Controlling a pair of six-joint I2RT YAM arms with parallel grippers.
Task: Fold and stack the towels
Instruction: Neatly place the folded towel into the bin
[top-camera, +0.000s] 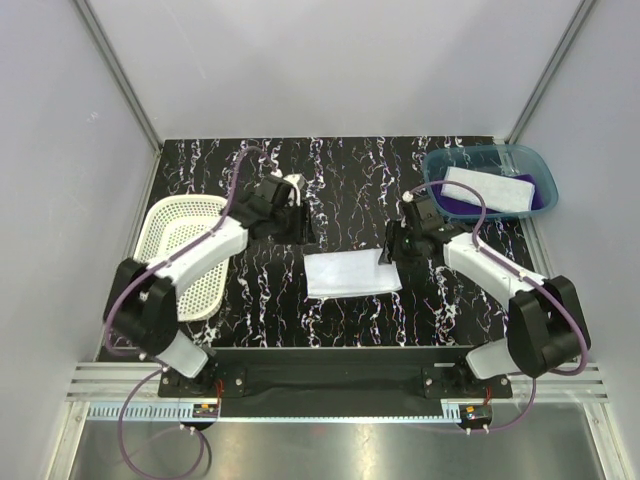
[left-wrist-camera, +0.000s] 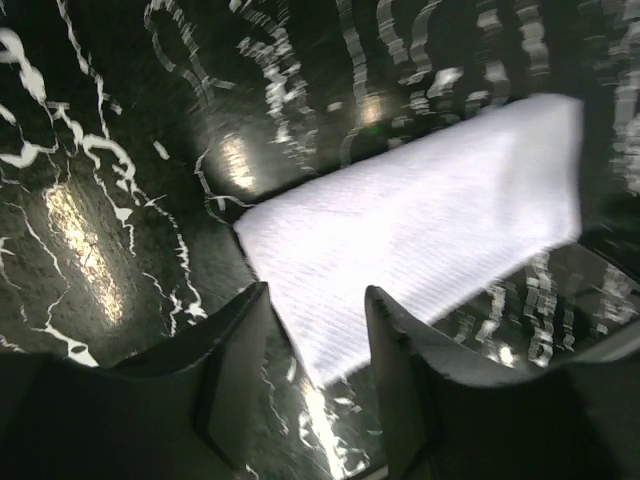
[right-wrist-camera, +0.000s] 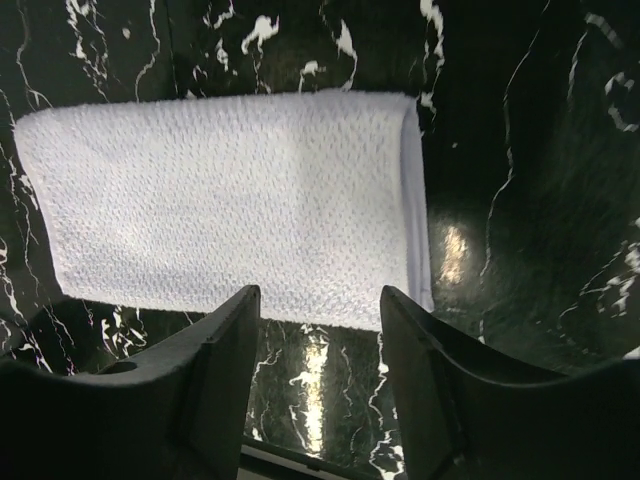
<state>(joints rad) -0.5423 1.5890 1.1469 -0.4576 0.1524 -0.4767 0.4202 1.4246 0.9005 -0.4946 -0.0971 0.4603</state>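
A plain pale blue-white towel (top-camera: 350, 272) lies folded flat in the middle of the table. It also shows in the left wrist view (left-wrist-camera: 420, 220) and the right wrist view (right-wrist-camera: 230, 200). My left gripper (top-camera: 305, 232) is open and empty above the table, just off the towel's far left corner (left-wrist-camera: 315, 295). My right gripper (top-camera: 392, 252) is open and empty at the towel's right edge (right-wrist-camera: 320, 295). A deep purple towel (top-camera: 545, 197) lies in the bin with a pale towel (top-camera: 487, 188) on top of it; no bear face shows.
A translucent teal bin (top-camera: 480, 150) stands at the back right. A white perforated basket (top-camera: 160, 215) lies tilted at the left, partly under my left arm. The table is black with white veins, and grey walls close it in.
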